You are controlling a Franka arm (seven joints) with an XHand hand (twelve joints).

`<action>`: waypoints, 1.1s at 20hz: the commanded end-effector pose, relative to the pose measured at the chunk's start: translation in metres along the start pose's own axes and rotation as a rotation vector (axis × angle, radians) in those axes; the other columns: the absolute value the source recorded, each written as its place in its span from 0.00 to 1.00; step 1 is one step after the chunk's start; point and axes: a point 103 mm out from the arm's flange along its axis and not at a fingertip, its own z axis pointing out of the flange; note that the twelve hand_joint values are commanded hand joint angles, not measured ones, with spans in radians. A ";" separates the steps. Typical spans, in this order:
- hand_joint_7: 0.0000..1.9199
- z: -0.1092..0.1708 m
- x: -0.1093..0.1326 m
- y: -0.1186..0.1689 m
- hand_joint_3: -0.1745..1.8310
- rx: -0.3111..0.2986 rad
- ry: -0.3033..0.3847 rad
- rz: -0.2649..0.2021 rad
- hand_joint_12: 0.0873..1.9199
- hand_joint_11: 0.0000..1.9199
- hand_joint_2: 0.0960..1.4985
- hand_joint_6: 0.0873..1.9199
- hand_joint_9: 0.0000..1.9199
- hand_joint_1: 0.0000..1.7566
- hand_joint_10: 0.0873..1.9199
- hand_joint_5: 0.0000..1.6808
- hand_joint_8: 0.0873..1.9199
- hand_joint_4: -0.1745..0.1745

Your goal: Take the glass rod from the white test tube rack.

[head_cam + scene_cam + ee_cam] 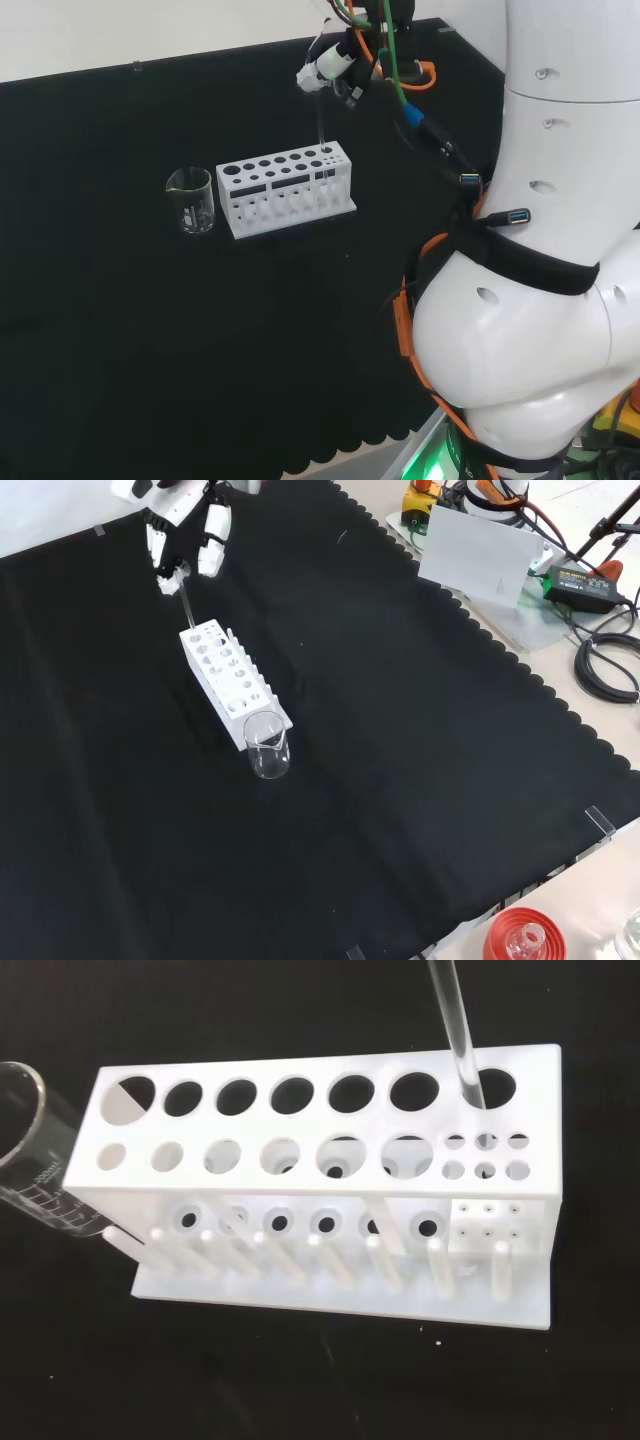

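Nearest in the front view stands a clear glass beaker (267, 745), cylindrical, touching the near end of the white test tube rack (228, 680). That rack is a long plastic block with rows of round holes and small pegs along its base, resting on matte black cloth (400, 740). At its far end a thin transparent glass rod (187, 604) rises from the end hole, its top by the fingers of the black and white hand (185, 530).
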 end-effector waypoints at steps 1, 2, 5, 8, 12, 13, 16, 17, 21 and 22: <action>0.33 0.009 -0.005 -0.017 0.00 0.026 0.000 -0.023 0.65 0.42 0.76 0.28 0.46 0.29 0.37 0.27 0.40 0.24; 0.33 0.010 -0.006 -0.016 0.00 0.026 0.001 -0.018 0.64 0.43 0.76 0.29 0.46 0.31 0.37 0.28 0.40 0.24; 0.33 0.008 -0.010 -0.018 0.00 0.015 -0.009 -0.007 0.63 0.46 0.76 0.35 0.47 0.41 0.37 0.34 0.40 0.24; 0.36 0.005 -0.011 -0.020 0.00 -0.058 -0.022 -0.004 0.59 0.53 0.77 0.38 0.52 0.51 0.34 0.40 0.40 0.16; 0.51 0.001 -0.011 -0.021 0.05 -0.177 -0.010 -0.015 0.50 0.68 0.78 0.57 0.65 0.63 0.29 0.49 0.40 0.01; 0.54 0.000 -0.011 -0.023 0.06 -0.213 -0.006 -0.018 0.47 0.71 0.78 0.59 0.67 0.64 0.29 0.50 0.41 0.00; 0.50 -0.005 -0.005 -0.025 0.08 -0.295 -0.018 -0.030 0.40 0.76 0.76 0.57 0.71 0.70 0.33 0.53 0.54 0.00; 0.50 -0.008 -0.002 -0.026 0.08 -0.321 -0.022 -0.033 0.39 0.77 0.75 0.57 0.72 0.71 0.35 0.53 0.55 0.00; 0.51 -0.023 0.010 -0.028 0.05 -0.399 -0.039 -0.031 0.36 0.77 0.76 0.54 0.75 0.72 0.37 0.55 0.55 0.00; 0.52 -0.026 0.012 -0.029 0.02 -0.407 -0.036 -0.027 0.36 0.77 0.77 0.54 0.76 0.72 0.37 0.56 0.54 0.00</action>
